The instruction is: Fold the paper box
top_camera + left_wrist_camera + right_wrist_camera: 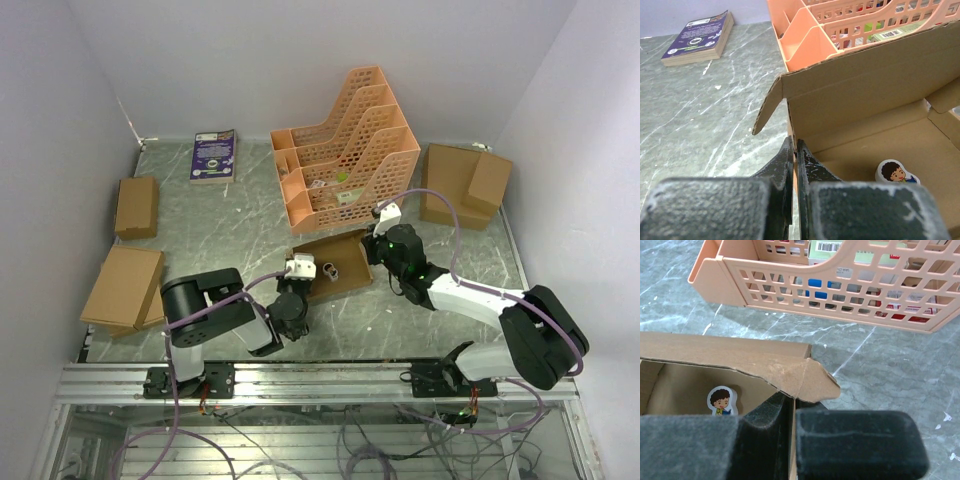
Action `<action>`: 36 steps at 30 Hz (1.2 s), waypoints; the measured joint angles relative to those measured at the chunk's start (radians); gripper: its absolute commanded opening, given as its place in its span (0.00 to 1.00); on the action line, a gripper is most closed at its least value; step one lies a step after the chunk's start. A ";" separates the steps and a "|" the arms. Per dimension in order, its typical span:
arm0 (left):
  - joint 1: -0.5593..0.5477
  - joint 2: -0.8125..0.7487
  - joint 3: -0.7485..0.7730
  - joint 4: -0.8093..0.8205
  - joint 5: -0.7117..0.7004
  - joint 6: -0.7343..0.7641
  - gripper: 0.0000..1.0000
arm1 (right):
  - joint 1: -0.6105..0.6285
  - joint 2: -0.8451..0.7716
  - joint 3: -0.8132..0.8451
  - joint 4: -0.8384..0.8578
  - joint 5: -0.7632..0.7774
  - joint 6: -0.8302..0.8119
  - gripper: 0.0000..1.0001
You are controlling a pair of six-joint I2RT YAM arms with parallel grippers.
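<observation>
Left gripper (795, 152) was closed tight on the left end wall of the box (875, 90). Right gripper (792, 412) was pinched shut on the right end wall, just under a creased corner flap (807, 380).

Box sat mid-table, just near of the rack (345, 150), open side up and far wall standing. A small cartoon figure (895, 172) lay on its floor.

Key relation: the long axis ran left to right, right end slightly farther. The box lay between the two grippers, one at each short end, so neither arm was nearer.

Far-left corner flap (767, 107) splayed outward, not tucked.

Judgement: folding part done. The next move likely turns on bringing the loose flaps inward along that axis while one grip steadies the box.
</observation>
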State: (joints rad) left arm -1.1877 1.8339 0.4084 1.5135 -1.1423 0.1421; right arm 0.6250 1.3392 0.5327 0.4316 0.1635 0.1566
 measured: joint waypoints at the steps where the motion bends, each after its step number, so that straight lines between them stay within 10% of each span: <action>1: -0.005 -0.001 0.000 0.000 -0.007 0.000 0.07 | 0.000 0.000 0.000 -0.003 0.000 0.000 0.00; 36: -0.035 -0.241 0.057 -0.524 -0.126 -0.413 0.07 | 0.000 -0.045 0.005 -0.060 -0.056 0.000 0.00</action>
State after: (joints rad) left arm -1.2224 1.5929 0.4652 0.9894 -1.2682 -0.2710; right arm 0.6250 1.2942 0.5381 0.3714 0.1078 0.1570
